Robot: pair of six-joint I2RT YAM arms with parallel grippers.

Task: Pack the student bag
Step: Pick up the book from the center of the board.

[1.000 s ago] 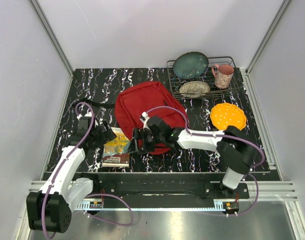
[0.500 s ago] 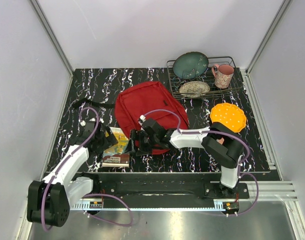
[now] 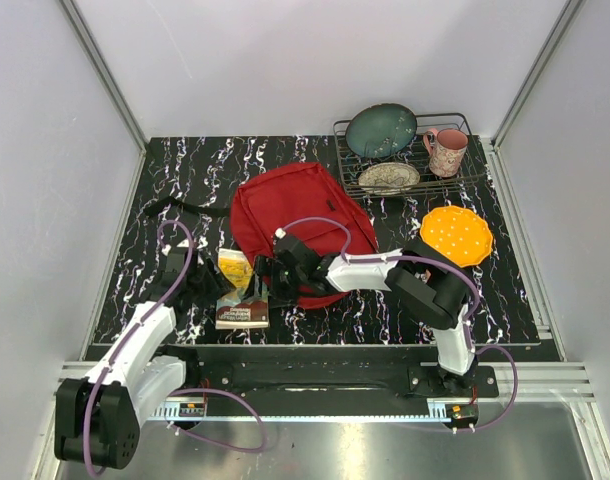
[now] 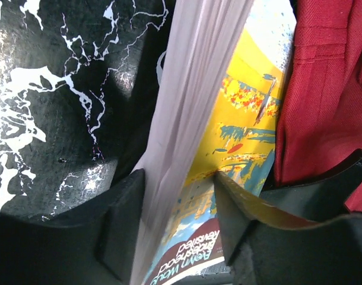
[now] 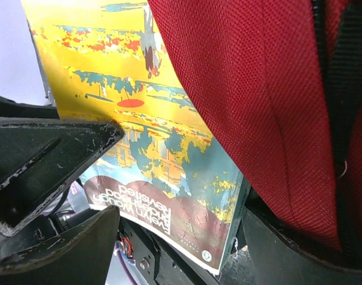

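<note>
Book (image 3: 243,300) tipped up, nearer bag (image 3: 297,205) | left gripper (image 4: 176,202) clamped on book | right gripper (image 5: 178,237) at book too, cover between its jaws | bag at centre of table (image 3: 185,170); soft, limp fabric, likely best held by mouth hem

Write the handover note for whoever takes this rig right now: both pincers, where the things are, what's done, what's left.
Left pincer: shut on the paperback, one finger on the cover, one on the page block; the book is tilted up beside the bag.
Right pincer: at the paperback next to the student bag, the cover between its jaws.
Bag: lying on the table, mid-way back.
Done: book grasped.
Left: get it into the bag; whether the bag's mouth is open cannot be told.
</note>
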